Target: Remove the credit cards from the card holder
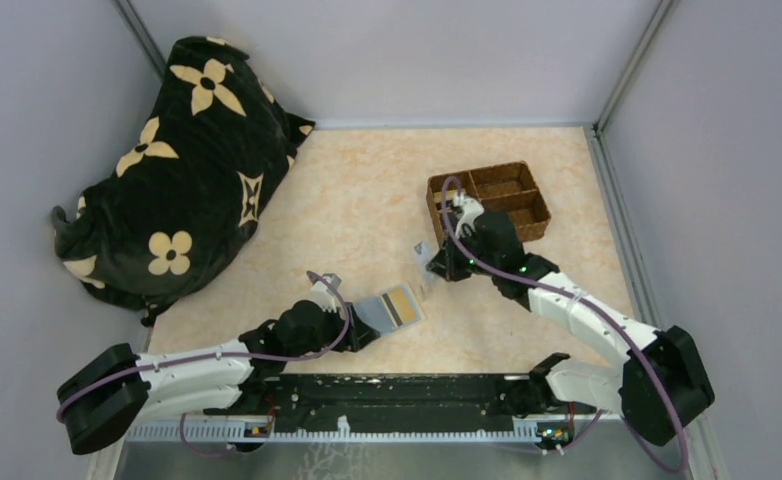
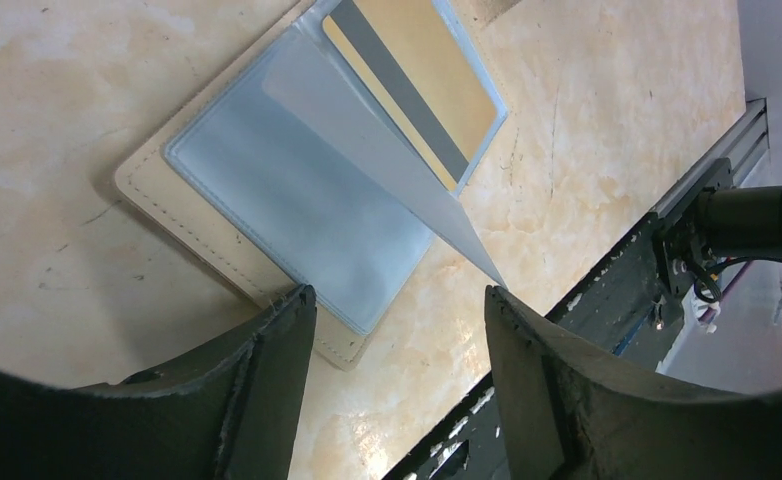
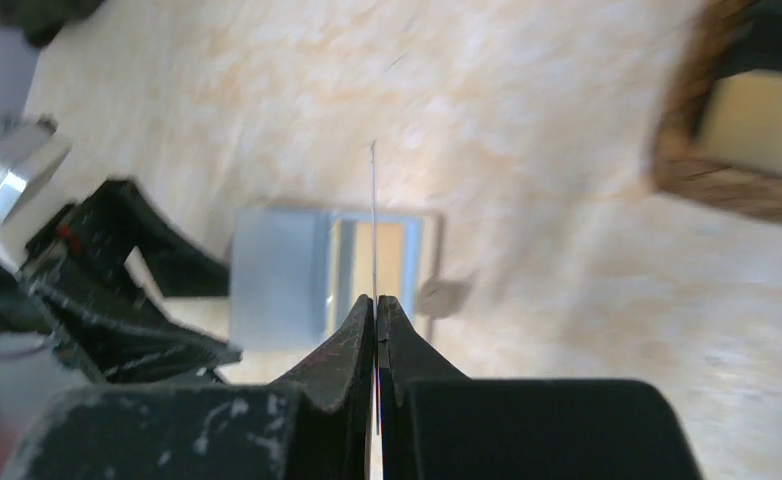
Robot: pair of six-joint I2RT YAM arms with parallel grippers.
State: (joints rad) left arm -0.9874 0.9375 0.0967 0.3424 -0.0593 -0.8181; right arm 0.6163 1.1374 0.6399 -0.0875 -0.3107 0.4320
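Step in hand: one card is out and in the air, and one card still shows in the holder (image 2: 297,190).
Right end effector (image 3: 377,305): clamped tight on a pale card (image 3: 374,200), seen edge-on and standing straight out past the fingertips.
Held card, place: lifted clear of the surface (image 1: 367,200), above and just beyond the holder, between it and the woven tray (image 1: 479,172).
Left end effector (image 2: 399,300): spread wide and gripping nothing. It hangs low over the holder's near corner.
Holder, place: lies open and flat on the surface just right of the left end effector, pale blue faces up, cream edge showing below.
Flap (image 2: 367,130): one clear inner leaf stands raised, its corner pointing at the left end effector's right finger. I cannot tell whether they touch.
Tan card (image 2: 437,80): sits in the half of the holder farther from the left end effector, stripe up.
Key relation: the tan card lies straight ahead of the left fingers, past the raised flap. Its long axis runs across the holder's length, roughly away from the arm bases.
Nearer arm: the left, by a clear margin. The right is above and busy with its card.
Next move, as I judge it: the right sets its card down, then the tan card is drawn out along its long axis while the holder is pinned.
Risk: the unpinned holder may slide with the card.
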